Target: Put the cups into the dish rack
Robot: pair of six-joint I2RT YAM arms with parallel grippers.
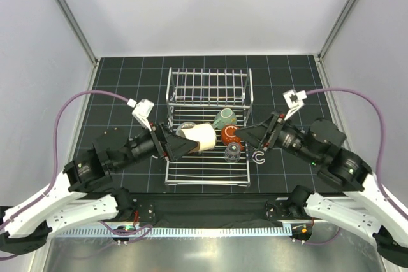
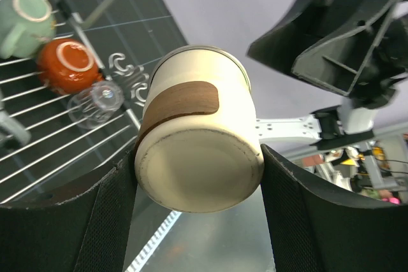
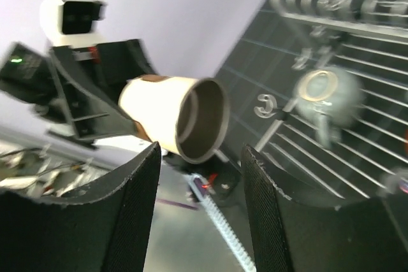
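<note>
The silver wire dish rack stands mid-table. My left gripper is shut on the base of the cream tumbler and holds it on its side above the rack's left part; in the left wrist view the pads squeeze the tumbler. On the rack rods lie the mint-green mug, the orange-brown mug and the small clear glass. The pale grey-green mug sits behind the tumbler. My right gripper is open and empty at the rack's right edge, facing the tumbler.
Small white C-shaped hooks lie on the black gridded mat just right of the rack. The rack's upright barred section stands at the back. White walls close in the table on three sides.
</note>
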